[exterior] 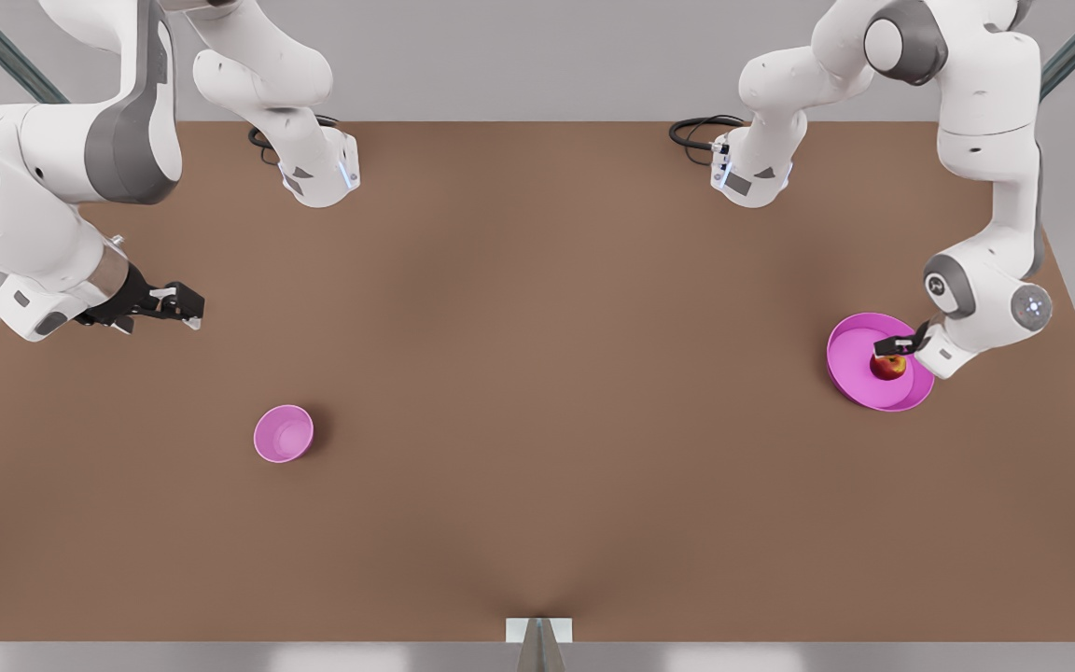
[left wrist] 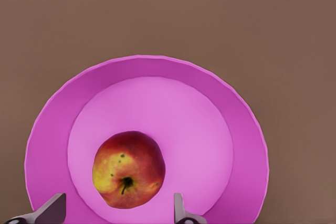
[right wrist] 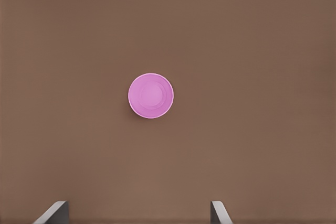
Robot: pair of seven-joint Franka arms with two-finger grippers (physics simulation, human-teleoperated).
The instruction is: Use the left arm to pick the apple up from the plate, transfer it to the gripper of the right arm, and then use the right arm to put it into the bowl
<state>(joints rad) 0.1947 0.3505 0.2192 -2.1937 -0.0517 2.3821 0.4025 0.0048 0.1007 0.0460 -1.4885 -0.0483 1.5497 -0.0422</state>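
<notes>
My left arm (exterior: pixel 985 187), white and grey, folds down at the front view's right, its wrist bent low so that my left gripper (exterior: pixel 900 345) hangs over the wide magenta-pink plate (exterior: pixel 850 350). The small round red apple with a yellowish patch (exterior: pixel 889 366) lies on that plate, off-centre toward my wrist. In the left wrist view the apple (left wrist: pixel 128 169) sits between my two dark fingertips (left wrist: pixel 50 211), which stand spread wider than the fruit, one to each side and not pressing on it; the plate's rim (left wrist: pixel 152 64) curves round beyond.

My right arm (exterior: pixel 52 187), with its shiny silver wrist collar, waits at the front view's left, forearm angled down and inward, its black right gripper (exterior: pixel 185 308) held above the bare brown table (exterior: pixel 537 373). Its fingers (right wrist: pixel 55 212) are parted, with nothing between them. The small round pink bowl (exterior: pixel 283 433) stands on the table well apart from the plate, near the right gripper; the right wrist view looks down on that bowl (right wrist: pixel 150 95).
</notes>
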